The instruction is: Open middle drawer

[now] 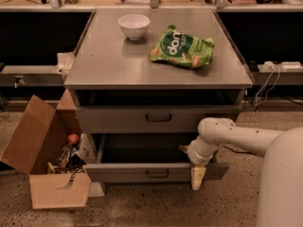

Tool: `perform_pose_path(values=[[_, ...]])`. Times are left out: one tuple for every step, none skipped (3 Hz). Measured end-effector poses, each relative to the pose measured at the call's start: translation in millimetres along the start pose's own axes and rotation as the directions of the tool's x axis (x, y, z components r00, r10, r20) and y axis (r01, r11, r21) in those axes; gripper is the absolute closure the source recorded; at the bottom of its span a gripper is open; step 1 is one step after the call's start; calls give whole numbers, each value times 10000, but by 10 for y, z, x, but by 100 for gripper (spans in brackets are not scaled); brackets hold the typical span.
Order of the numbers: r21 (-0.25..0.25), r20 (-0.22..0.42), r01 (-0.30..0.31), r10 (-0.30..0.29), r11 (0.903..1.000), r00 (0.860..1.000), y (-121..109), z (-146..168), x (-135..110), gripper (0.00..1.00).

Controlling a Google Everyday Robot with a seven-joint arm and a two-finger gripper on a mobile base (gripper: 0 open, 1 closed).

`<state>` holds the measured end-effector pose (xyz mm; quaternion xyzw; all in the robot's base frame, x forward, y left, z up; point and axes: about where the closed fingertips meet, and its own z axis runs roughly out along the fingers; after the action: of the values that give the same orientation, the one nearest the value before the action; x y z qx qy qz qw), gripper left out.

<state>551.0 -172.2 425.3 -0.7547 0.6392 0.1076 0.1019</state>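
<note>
Middle drawer (123, 173) stands pulled well out under bench (118, 65); tool (198, 176) sits over its front rim, right of handle (157, 174), likely placed there for pulling; spread, not clamped

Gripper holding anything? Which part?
No, nothing. The gripper sits at the right end of the front of the pulled-out grey metal middle drawer, away from its small black bar handle.
</note>
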Motion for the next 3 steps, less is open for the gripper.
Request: perform_pose_path(values=[[-633, -258, 268, -285, 9976, 9993, 253, 108, -17, 0], [-1237, -626, 405, -485, 9915, 9969, 658, 166, 8, 16], [-1333, -698, 400, -496, 9903, 9963, 751, 152, 14, 38]])
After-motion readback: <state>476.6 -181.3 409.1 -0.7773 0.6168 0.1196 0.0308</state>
